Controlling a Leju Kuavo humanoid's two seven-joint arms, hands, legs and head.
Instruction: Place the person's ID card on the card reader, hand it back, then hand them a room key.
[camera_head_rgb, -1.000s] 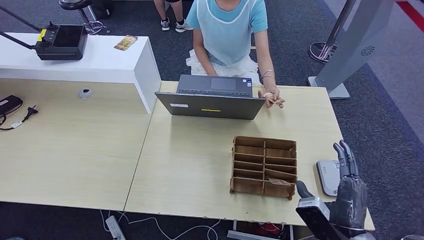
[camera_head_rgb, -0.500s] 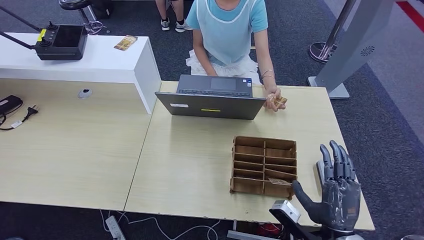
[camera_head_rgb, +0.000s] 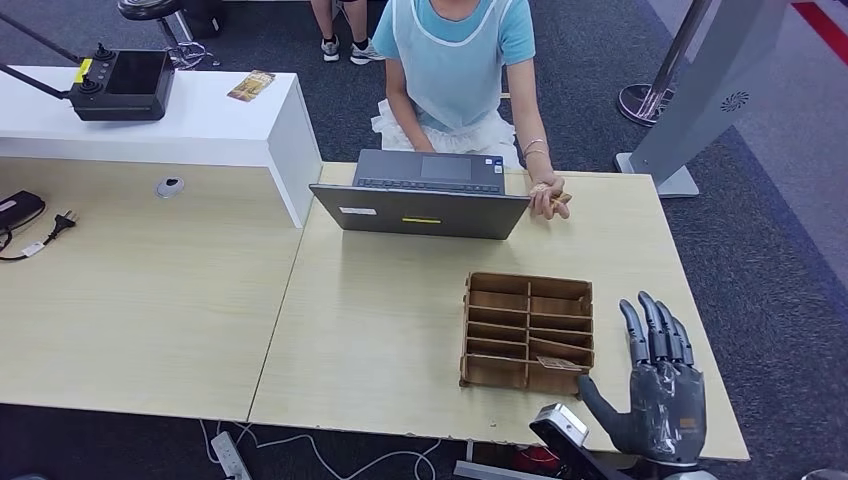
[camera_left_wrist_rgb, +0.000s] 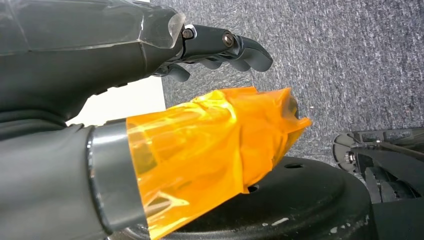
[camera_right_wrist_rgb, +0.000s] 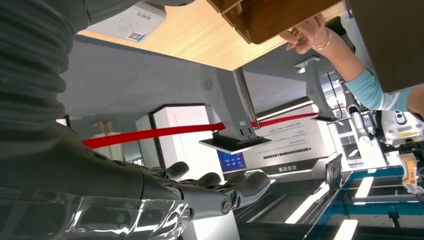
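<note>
Two hands matter, neither holding anything: the left hand (camera_left_wrist_rgb: 150, 45) hangs over the carpet, fingers open. On the desk (camera_head_rgb: 380, 330), behind the laptop (camera_head_rgb: 420, 208), the person's hand (camera_head_rgb: 549, 198) holds the ID card (camera_head_rgb: 560, 198), likely offering it. Right of the wooden rack (camera_head_rgb: 527, 332), the right hand (camera_head_rgb: 660, 395) is raised with fingers apart, probably to receive it, over the reader (camera_right_wrist_rgb: 125, 21).

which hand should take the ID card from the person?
Probably the right. The right hand is raised over the desk's right edge, fingers apart and empty, on the same side as the person's hand holding the card. The left hand hangs over carpet.
</note>
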